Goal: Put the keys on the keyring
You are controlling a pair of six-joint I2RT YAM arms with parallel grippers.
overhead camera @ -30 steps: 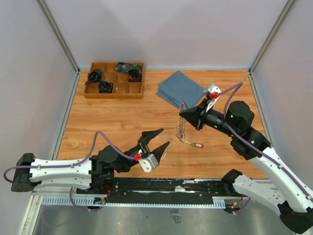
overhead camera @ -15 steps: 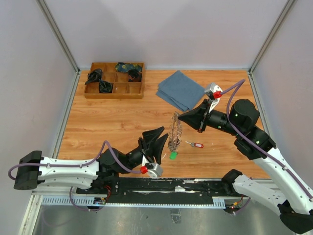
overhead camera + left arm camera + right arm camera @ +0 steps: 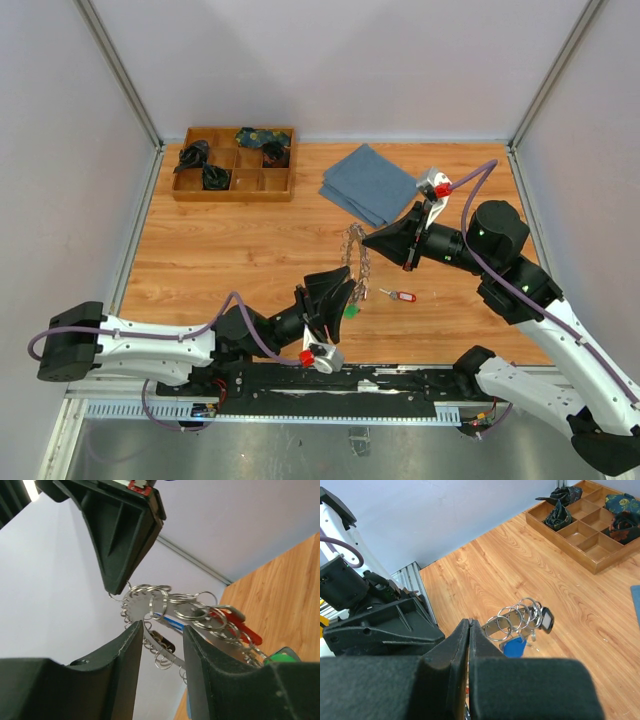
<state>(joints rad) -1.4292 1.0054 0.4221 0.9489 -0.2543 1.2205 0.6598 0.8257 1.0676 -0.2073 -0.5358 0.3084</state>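
Worktop (image 3: 200,250): you are working over wood-grain boards that are filling the floor of the walled cell.
Tray (image 3: 232,196): a wooden compartment tray is sitting at the far left corner, and dark crumpled items are lying in several of its cells.
Left tool (image 3: 338,290): your left arm is reaching in low from the near left. Its fingers (image 3: 125,650) are standing apart, and a lower stretch of the ring is passing through the gap between them. You cannot tell whether either finger is touching the metal.
Green-tagged key (image 3: 350,311): it is hanging just beside the left tool's right finger, as part of the bunch.
Keyring (image 3: 354,252): it is hanging above the middle of the worktop as a bunch of silver loops, with red, blue and black tags dangling among them.
Cloth (image 3: 368,182): a folded blue cloth is lying at the far side, behind the ring.
Right tool (image 3: 368,238): its fingers are pressing together on the top of the keyring, and the bunch is dangling from its tip.
Red-tagged key (image 3: 401,296): it is lying loose on the boards, just right of the ring.
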